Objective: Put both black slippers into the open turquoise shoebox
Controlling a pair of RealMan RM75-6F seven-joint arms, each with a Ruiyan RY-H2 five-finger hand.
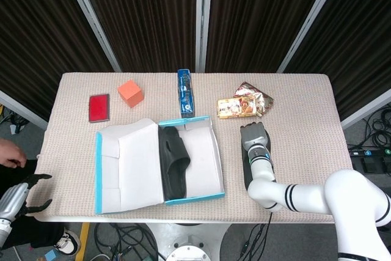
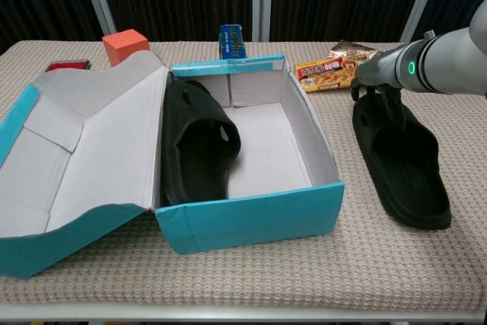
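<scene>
At three o'clock of the shoebox, my right hand grips the second slipper's twelve-o'clock end, its length running twelve-to-six on the surface, left hand empty, far.

Our right arm bends in from the near right corner of the tabletop, its wrist level, and our right hand points down with dark fingers curled. Our left hand hangs off the near left edge of the tabletop, fingers spread and holding nothing.
</scene>
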